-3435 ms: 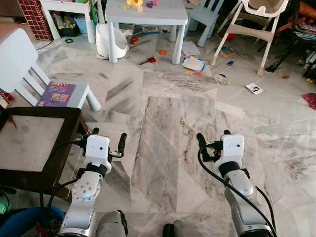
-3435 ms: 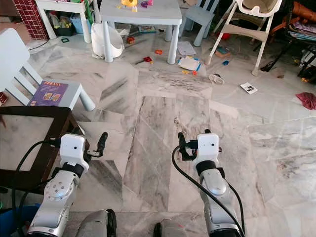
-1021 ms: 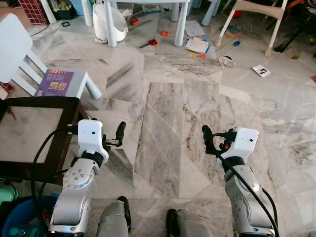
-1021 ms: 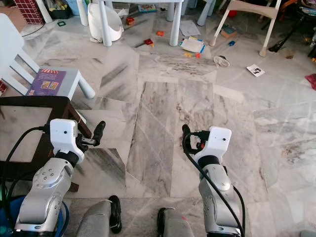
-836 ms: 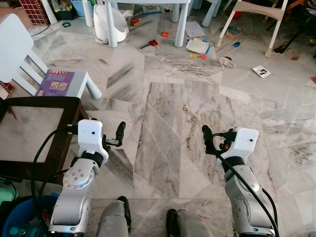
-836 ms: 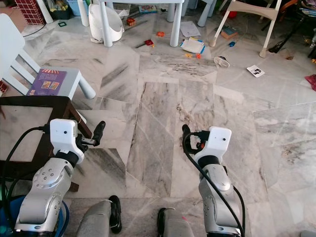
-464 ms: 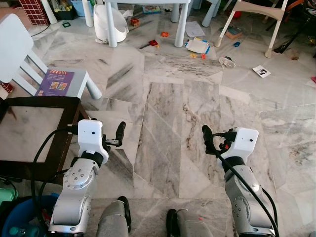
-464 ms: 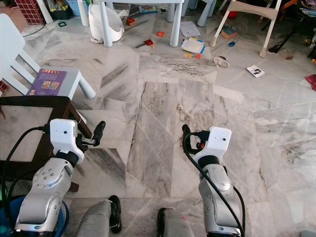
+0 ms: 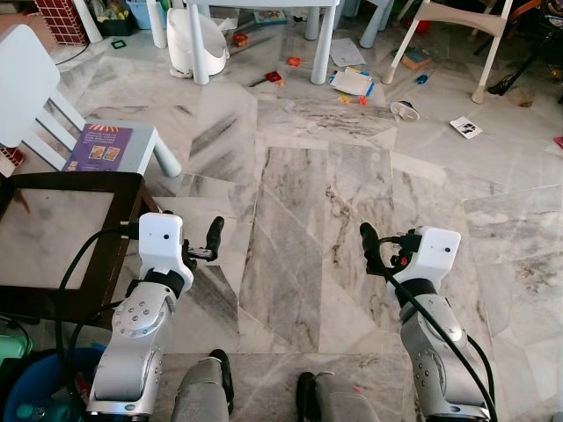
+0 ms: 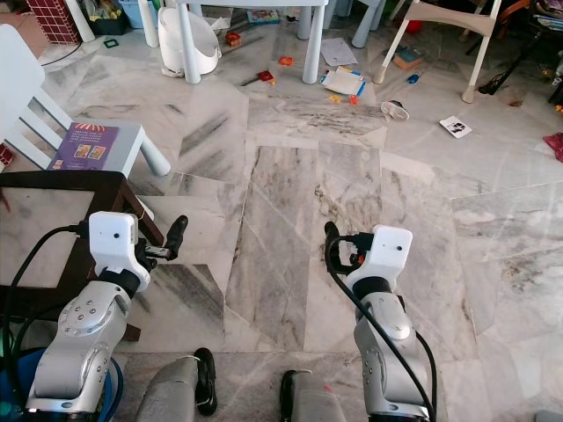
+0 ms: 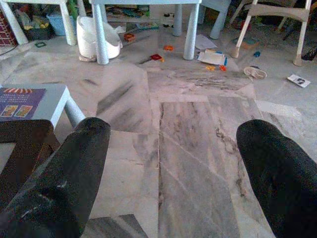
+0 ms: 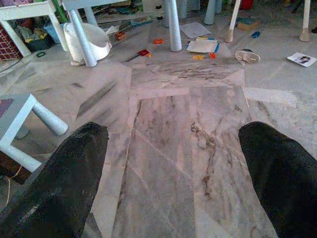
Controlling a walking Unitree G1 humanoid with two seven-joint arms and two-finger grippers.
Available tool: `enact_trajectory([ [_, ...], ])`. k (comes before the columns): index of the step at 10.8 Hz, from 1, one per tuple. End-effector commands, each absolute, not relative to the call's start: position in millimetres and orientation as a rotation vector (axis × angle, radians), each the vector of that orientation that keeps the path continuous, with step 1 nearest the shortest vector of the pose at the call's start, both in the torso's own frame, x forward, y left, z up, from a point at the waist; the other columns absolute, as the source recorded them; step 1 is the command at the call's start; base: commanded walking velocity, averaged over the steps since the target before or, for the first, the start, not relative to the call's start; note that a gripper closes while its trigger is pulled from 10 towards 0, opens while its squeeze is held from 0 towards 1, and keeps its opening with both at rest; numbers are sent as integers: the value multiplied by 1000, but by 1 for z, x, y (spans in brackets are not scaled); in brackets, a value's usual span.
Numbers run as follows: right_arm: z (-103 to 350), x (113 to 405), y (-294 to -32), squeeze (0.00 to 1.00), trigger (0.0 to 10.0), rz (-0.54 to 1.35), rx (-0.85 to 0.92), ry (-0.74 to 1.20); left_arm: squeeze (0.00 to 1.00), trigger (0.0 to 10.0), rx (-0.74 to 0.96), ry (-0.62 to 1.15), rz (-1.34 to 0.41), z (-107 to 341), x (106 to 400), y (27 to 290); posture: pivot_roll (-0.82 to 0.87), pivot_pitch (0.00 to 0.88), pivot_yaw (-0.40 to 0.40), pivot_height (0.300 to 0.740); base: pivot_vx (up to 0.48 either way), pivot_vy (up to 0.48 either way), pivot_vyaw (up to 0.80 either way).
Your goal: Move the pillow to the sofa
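While standing on a grey-veined marble floor (image 9: 299,202), holds both silver arms forward at about the same height, well apart. Keeps the left gripper (image 11: 173,133) just beside the corner of a dark wooden tabletop with a pale stone inset (image 9: 132,186); jaws spread wide, nothing between them but floor. Holds the right gripper (image 12: 173,133) over bare marble, jaws likewise spread wide and pinching nothing. Beyond the dark tabletop, faces a small white child's chair (image 9: 26,88) with a purple picture book (image 9: 98,146) lying flat on its seat. Farther ahead, sees the legs of a small pale grey play table (image 9: 324,44), with a white plastic potty (image 9: 195,40) tilted against one leg. Near those legs, finds small red and orange toys (image 9: 274,77) and loose sheets of paper (image 9: 352,82) scattered across the floor. Cannot tell from these views where the pillow or the sofa lies.
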State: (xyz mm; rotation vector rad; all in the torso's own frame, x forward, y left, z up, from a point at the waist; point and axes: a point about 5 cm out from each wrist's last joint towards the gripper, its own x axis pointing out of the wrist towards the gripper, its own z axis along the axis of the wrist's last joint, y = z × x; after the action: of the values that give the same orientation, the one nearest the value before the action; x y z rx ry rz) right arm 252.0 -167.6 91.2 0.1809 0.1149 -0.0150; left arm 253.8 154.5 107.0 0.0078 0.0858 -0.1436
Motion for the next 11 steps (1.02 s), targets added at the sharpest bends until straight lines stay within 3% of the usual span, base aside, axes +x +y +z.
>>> enact_trajectory([
  [1,86,249,-170,0,10000,-29,178,138,0,10000,10,103,-151,103,252,154,8,151,-33,740,0,0,0],
  [5,86,249,-170,0,10000,-29,178,138,0,10000,10,103,-151,103,252,154,8,151,-33,740,0,0,0],
  [7,74,226,-184,0,10000,-73,106,119,0,10000,158,89,-97,89,232,154,-3,120,-27,740,0,0,0],
  [9,76,225,-184,0,10000,-71,102,104,0,10000,63,77,-129,92,230,152,-10,128,-27,740,0,0,0],
  [11,79,222,-185,0,10000,-84,106,84,0,10000,135,59,-78,94,229,158,-7,138,-24,740,0,0,0],
])
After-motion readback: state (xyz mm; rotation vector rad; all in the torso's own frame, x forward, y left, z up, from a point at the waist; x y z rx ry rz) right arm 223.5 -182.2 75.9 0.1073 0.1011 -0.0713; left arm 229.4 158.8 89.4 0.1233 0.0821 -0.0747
